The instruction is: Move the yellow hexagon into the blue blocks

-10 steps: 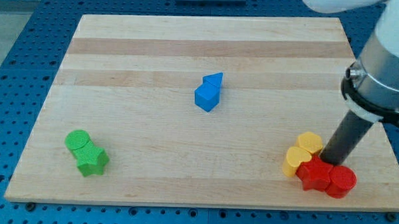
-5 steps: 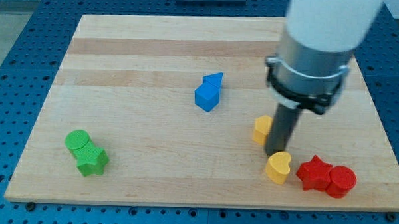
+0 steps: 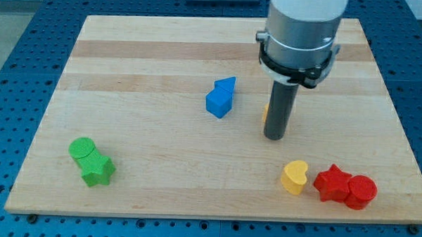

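Observation:
The yellow hexagon (image 3: 267, 110) is mostly hidden behind my rod; only a sliver shows at the rod's left side, right of the board's middle. My tip (image 3: 274, 137) rests on the board just below and right of it, touching it. The two blue blocks (image 3: 220, 98) sit together left of it: a blue triangle at the top right and a blue cube-like block at the lower left. A short gap lies between the hexagon and the blue blocks.
A yellow heart (image 3: 294, 177) lies at the lower right, beside a red star (image 3: 332, 182) and a red cylinder (image 3: 362, 192). A green cylinder (image 3: 81, 149) and a green star (image 3: 97, 170) sit at the lower left. The wooden board (image 3: 143, 53) ends near them.
My rod has moved up and to the left, pushing the yellow hexagon away from the yellow heart and red blocks toward the blue blocks. The heart shifted left, then stayed.

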{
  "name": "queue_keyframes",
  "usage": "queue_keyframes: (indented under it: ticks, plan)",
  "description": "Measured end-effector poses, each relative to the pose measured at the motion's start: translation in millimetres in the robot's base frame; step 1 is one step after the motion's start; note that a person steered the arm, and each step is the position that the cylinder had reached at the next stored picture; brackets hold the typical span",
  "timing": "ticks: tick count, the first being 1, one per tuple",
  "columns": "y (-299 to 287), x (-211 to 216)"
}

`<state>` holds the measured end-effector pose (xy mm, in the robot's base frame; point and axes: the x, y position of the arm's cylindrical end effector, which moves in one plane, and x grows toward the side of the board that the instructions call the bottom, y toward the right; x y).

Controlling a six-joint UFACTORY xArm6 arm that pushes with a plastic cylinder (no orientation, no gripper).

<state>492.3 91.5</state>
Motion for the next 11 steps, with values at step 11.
queue_keyframes:
  ticks: [11]
  plan:
    - [-53, 8]
